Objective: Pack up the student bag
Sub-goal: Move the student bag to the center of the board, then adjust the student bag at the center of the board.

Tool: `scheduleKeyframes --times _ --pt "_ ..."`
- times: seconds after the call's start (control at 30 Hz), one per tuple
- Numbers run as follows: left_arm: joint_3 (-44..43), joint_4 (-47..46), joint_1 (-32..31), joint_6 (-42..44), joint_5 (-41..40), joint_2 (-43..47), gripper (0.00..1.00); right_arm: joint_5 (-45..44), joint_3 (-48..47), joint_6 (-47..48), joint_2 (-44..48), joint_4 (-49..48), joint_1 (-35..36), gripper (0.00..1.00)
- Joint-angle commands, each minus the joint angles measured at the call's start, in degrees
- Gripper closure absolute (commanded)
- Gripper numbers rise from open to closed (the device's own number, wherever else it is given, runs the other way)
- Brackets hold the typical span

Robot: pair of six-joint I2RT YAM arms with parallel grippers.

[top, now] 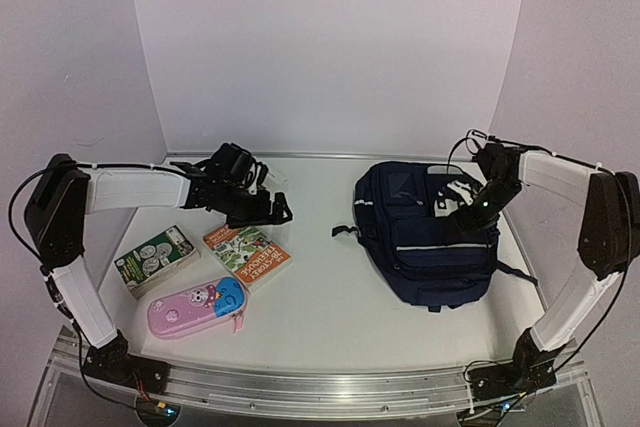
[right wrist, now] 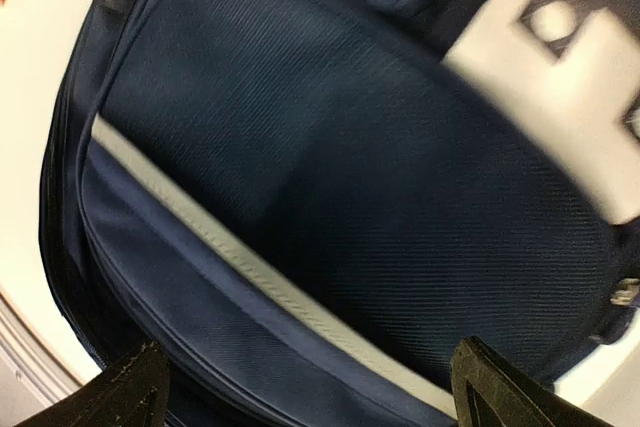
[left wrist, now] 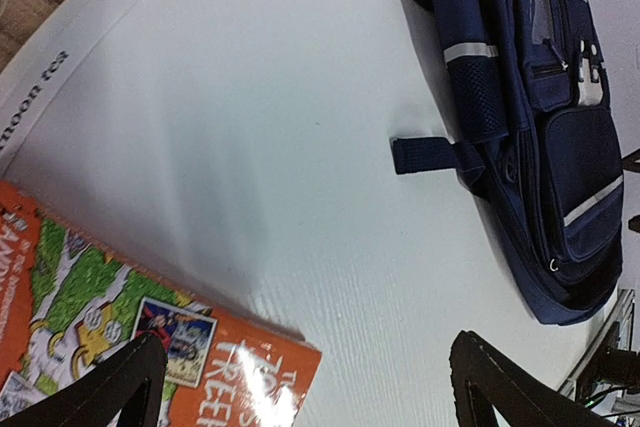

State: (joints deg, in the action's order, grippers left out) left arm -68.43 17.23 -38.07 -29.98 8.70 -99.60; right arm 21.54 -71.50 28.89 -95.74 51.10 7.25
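Over the upper front of the student bag (top: 430, 242), the right gripper (top: 460, 209) hangs with its jaws spread wide and nothing between them. In the right wrist view the two fingertips (right wrist: 125, 387) frame only navy cloth and one grey stripe, and I cannot tell whether they touch the fabric. The bag lies flat on the right half of the table (top: 330, 317), front side up, and its pockets look zipped closed. I judge that it is soft and limp and probably light. A pinch on the flat panel would only gather cloth, and the whole body would slide or fold when pulled. A better hold would be a zip pull or the top loop, while the other arm pins the bag. Small pale tags near the top pocket may be the pulls, but they are too small to be sure. The right arm rises from its base to a high elbow at the right wall, and the forearm slopes inward and down. The left gripper (top: 268, 209) is also wide and empty. It hovers just behind the orange book (top: 247, 254), well apart from the bag, on a forearm stretched level from the left.
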Motion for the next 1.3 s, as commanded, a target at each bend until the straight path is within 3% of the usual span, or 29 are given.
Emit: scheduleKeyframes --times 0.0,0.27,0.43,0.57,0.73,0.9,1.07,1.27 --pt "-5.40 -4.13 -1.80 -0.57 2.18 -4.40 0.00 -0.35 2.79 3.46 -2.53 1.51 1.72 0.03" --pt "-3.96 -9.18 -2.79 -3.33 7.24 -7.09 0.00 7.16 4.92 2.45 -9.13 2.20 10.87 0.07" --pt "-4.25 -9.02 -4.22 -3.66 7.28 -7.86 0.00 14.82 -5.26 -2.92 -15.59 2.02 17.48 0.08" --pt "-4.49 -9.32 -5.29 -4.43 6.67 -8.06 0.00 18.54 -14.27 -7.21 -15.70 2.15 18.95 0.07" --pt "-4.89 -9.71 -7.39 -4.99 6.08 -9.05 0.00 12.20 -11.33 -5.89 -5.49 2.38 14.90 0.06" --pt "-6.94 -10.41 -9.59 -5.79 7.04 -12.77 0.00 4.63 -3.79 -1.48 0.61 3.24 3.25 0.07" --pt "-9.42 -11.62 -12.17 -7.16 8.58 -17.31 0.00 -0.46 -2.86 1.66 -2.40 3.22 -5.91 0.07" --pt "-10.71 -15.15 -13.77 -9.98 11.04 -21.21 0.04 3.64 -3.82 2.89 -9.13 3.48 -6.64 0.08"
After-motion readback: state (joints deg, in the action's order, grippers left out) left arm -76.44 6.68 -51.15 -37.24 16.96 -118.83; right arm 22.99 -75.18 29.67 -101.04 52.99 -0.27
